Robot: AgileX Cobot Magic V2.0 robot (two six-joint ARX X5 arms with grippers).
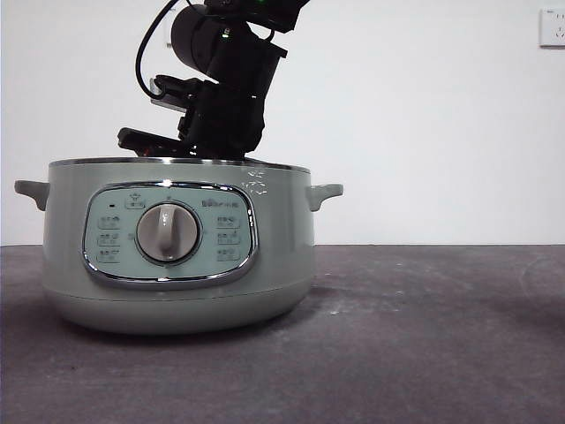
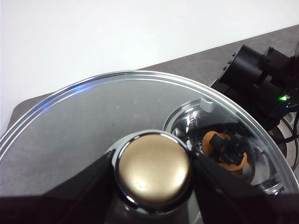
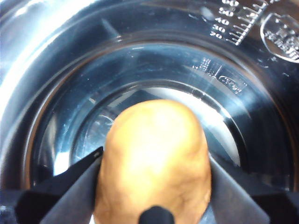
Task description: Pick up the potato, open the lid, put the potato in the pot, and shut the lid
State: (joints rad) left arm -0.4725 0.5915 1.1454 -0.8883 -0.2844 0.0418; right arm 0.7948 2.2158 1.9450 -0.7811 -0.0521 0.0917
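Your right gripper (image 3: pixel 154 186) is clamped on the potato (image 3: pixel 154 158), one black jaw pressed to each side, and it holds the tuber inside the pot (image 1: pixel 177 256) — the shiny inner wall with its level marks rings it in the right wrist view. From the front, that arm reaches down behind the pot's rim, the grey dial (image 1: pixel 168 232) facing you. Your left gripper (image 2: pixel 154 186) grips the lid (image 2: pixel 93 116) by its knob (image 2: pixel 153 171), held off the pot; through the glass you can see the potato (image 2: pixel 224 151) below.
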